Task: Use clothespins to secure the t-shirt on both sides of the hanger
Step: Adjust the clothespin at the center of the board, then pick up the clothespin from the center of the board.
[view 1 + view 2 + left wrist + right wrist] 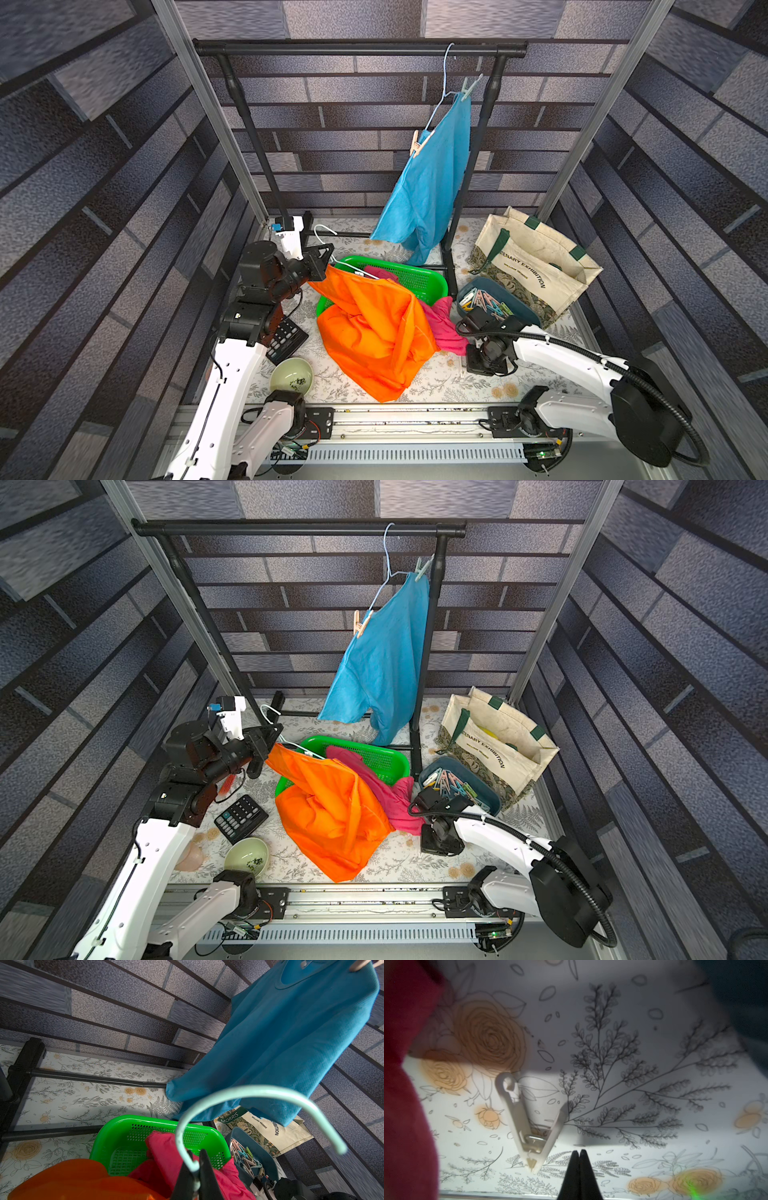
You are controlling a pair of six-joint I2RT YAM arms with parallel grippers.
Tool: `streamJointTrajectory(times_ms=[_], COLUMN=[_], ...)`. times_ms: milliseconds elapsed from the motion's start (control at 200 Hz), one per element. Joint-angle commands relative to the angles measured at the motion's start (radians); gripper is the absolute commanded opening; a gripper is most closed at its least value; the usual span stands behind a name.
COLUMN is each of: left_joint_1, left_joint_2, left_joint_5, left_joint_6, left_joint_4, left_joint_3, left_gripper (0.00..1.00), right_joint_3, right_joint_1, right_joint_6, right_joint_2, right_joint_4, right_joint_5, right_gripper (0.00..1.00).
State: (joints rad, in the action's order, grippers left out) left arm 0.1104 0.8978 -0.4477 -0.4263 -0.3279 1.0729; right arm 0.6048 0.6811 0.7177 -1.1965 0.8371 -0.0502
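An orange t-shirt (pixel 374 332) hangs from a pale hanger (pixel 249 1093) and slumps over the table front. My left gripper (pixel 196 1167) is shut on the hanger's neck just under its hook; it also shows in a top view (pixel 328 262). A blue t-shirt (pixel 432 178) hangs on the rail, with a peach clothespin (pixel 417 143) and a pale mint clothespin (pixel 469 87) on its hanger. Several clothespins (pixel 490 305) fill a dark blue tray. My right gripper (pixel 579 1152) is shut and empty, low over the table beside a white clothespin (pixel 527 1124).
A green basket (pixel 419 278) holds a pink garment (pixel 444 328) that spills toward the right arm. A canvas tote bag (pixel 536 266) stands at the back right. A calculator (pixel 286 336) and a green bowl (pixel 291 376) lie near the left arm. The black rail (pixel 357 48) spans the back.
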Motion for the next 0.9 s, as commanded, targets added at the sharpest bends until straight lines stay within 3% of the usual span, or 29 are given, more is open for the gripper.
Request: streamJointTrajectory(times_ms=[0, 110, 200, 316, 571, 722, 897], left_joint_1=[-0.005, -0.005, -0.005, -0.005, -0.005, -0.005, -0.004], left_joint_2=[-0.005, -0.009, -0.009, -0.009, -0.020, -0.017, -0.011], left_joint_5=[-0.012, -0.007, -0.005, -0.006, -0.004, -0.008, -0.010], left_joint_6=[-0.005, -0.004, -0.006, -0.011, -0.007, -0.012, -0.022], left_joint_4=[0.020, 0.023, 0.029, 0.034, 0.027, 0.035, 0.048], left_joint_3=[0.028, 0.023, 0.017, 0.014, 0.025, 0.025, 0.022], left_gripper=[0.00, 0.00, 0.00, 0.00, 0.00, 0.00, 0.00], right_joint_3=[0.047, 0.059, 0.052, 0.041, 0.032, 0.019, 0.017], right_joint_1=[-0.008, -0.008, -0.008, -0.008, -0.011, -0.014, -0.020], right_joint_6=[-0.003, 0.035, 0.055, 0.064, 0.080, 0.073, 0.059], right_joint_2=[0.045, 0.078, 0.067, 0.019, -0.080, -0.109, -0.138], right_joint_4=[0.050, 0.029, -0.017, -0.071, -0.129, -0.154, -0.155], right_joint_5=[-0.019, -0.072, -0.126, -0.146, -0.104, -0.042, 0.027], right_gripper=[0.02, 0.16, 0.41, 0.54, 0.59, 0.46, 0.44])
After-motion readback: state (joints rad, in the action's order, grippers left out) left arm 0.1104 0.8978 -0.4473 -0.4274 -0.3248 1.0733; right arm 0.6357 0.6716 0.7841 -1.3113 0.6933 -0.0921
